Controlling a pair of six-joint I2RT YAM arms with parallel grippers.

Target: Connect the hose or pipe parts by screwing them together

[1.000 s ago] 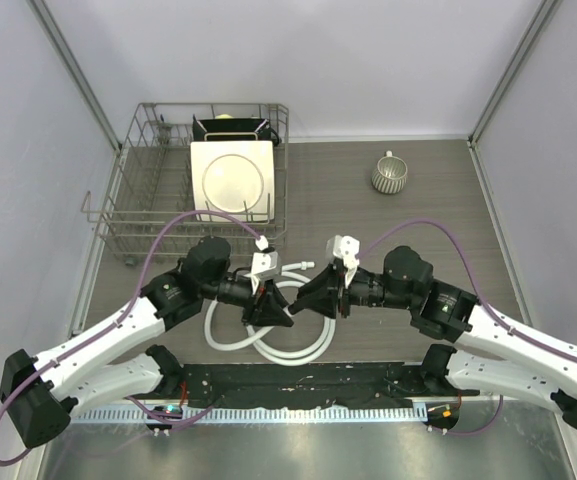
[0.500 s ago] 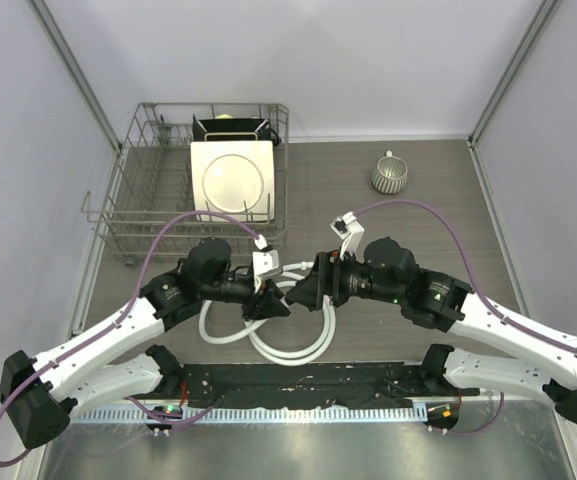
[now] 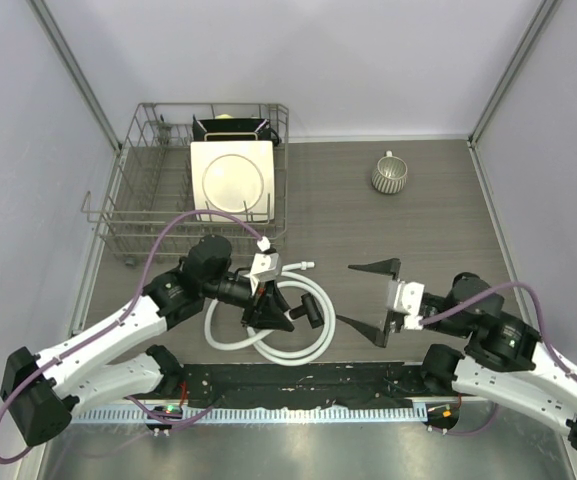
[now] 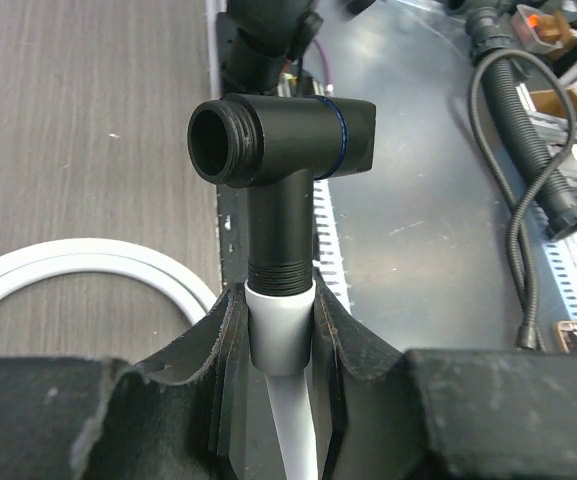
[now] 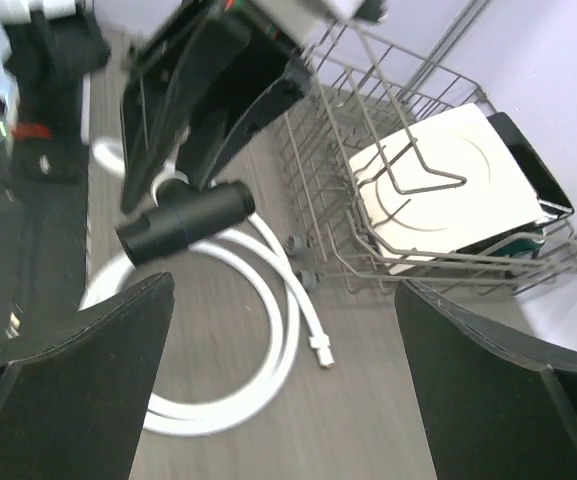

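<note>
White end connector (image 4: 280,340) is clamped in the near-shut left gripper (image 4: 275,300), apparently so the black T-shaped fitting (image 4: 283,150) is presented steadily; right gripper (image 3: 368,298) is held wide, empty, well apart.

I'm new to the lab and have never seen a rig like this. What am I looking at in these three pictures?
Two robot arms are bolted at the near edge of a table. One picture looks down from above. The other two come from a camera on each wrist. The left tool is shut on the white end connector of a coiled white hose, and a black T-shaped fitting sits on that end. The right tool is open, empty and apart from it. Farther back stand a wire dish rack holding a square white plate, and a ribbed cup.
</note>
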